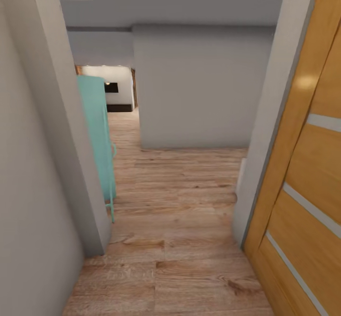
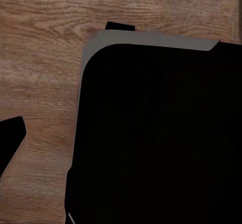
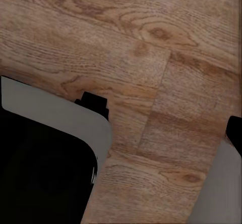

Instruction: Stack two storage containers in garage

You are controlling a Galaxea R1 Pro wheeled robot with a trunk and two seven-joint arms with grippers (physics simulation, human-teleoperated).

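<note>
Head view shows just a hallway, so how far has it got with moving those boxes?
Nothing looks done yet. The robot is passing through a doorway beside a wooden door, onto wood plank flooring, with a teal cabinet ahead. Both wrist views look down at the same flooring. Finding, carrying and stacking the boxes all seems left.

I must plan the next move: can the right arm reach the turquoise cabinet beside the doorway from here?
Probably not. The turquoise cabinet stands beyond the doorway, partly behind the left wall, with wood floor between. The right wrist view shows floor below, so the base should drive closer first.
</note>
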